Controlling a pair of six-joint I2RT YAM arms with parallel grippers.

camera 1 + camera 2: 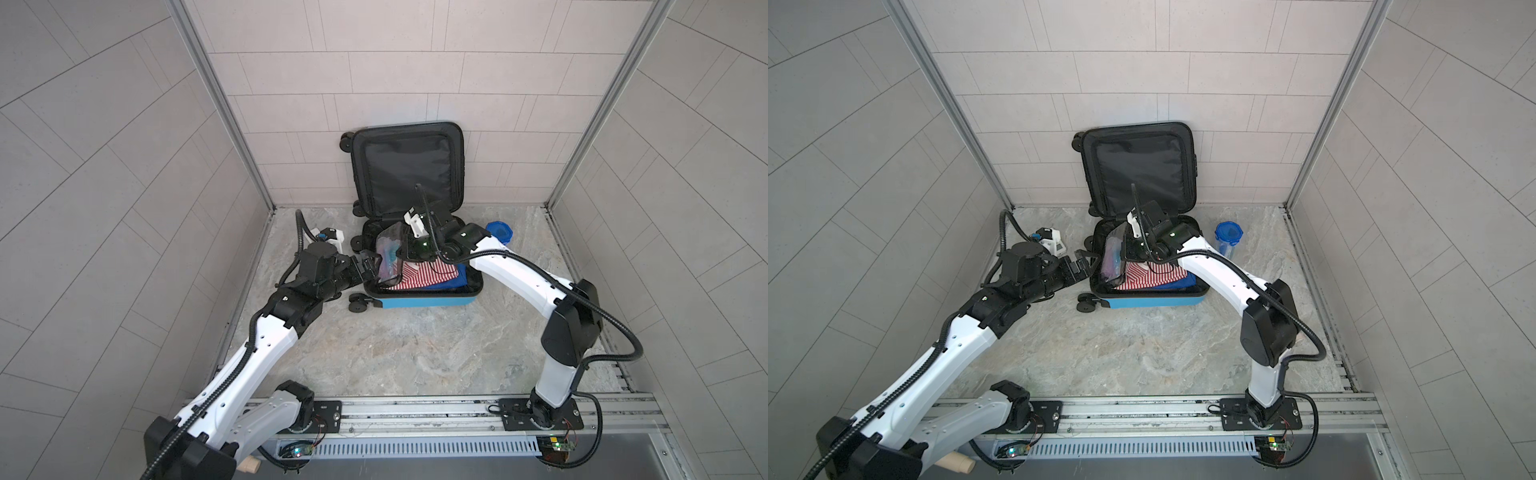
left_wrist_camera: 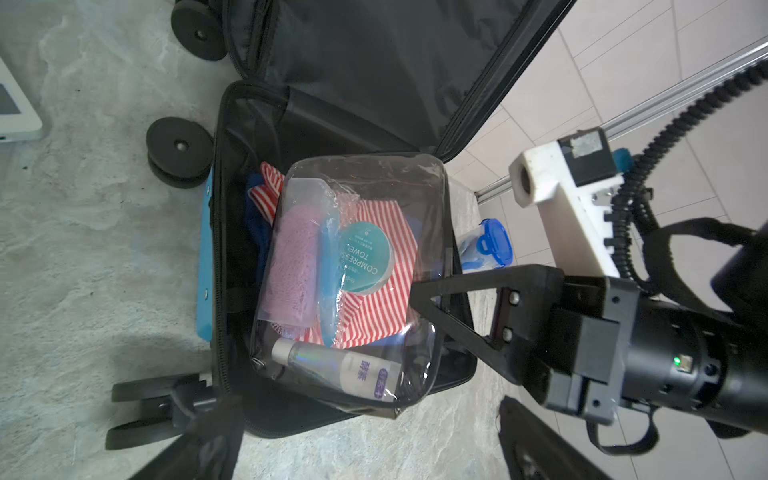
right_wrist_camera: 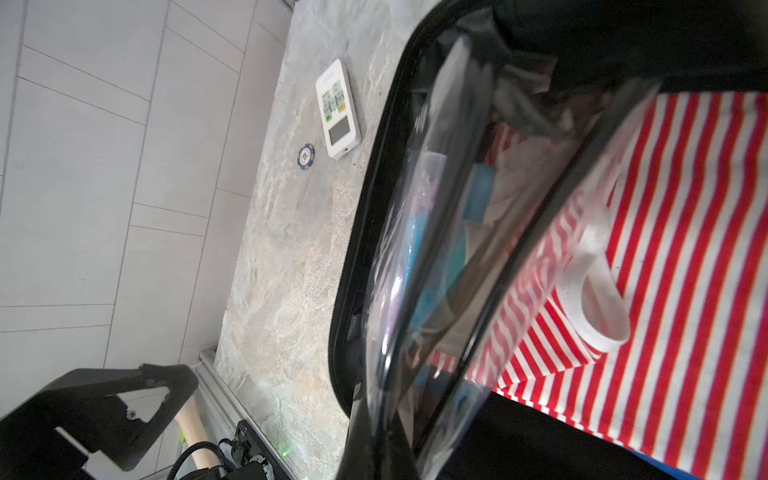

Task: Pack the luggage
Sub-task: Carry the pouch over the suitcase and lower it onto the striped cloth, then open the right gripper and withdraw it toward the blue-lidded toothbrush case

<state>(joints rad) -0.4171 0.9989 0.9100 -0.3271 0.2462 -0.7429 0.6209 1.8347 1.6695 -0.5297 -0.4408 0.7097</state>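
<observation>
While the right gripper (image 2: 417, 294), clamped on the edge of the pouch (image 2: 345, 270), holds it tilted over the shirt (image 1: 432, 274), the left gripper (image 1: 369, 266) hangs with jaws apart, just beside the case's wheel-side rim. Luggage (image 1: 428, 301) lies open at the back of the floor, lid propped against the wall. Risk: released at this tilt, the pouch may topple over the rim, or rest proud and block the lid. Its slick film may also slip from the pinch.
</observation>
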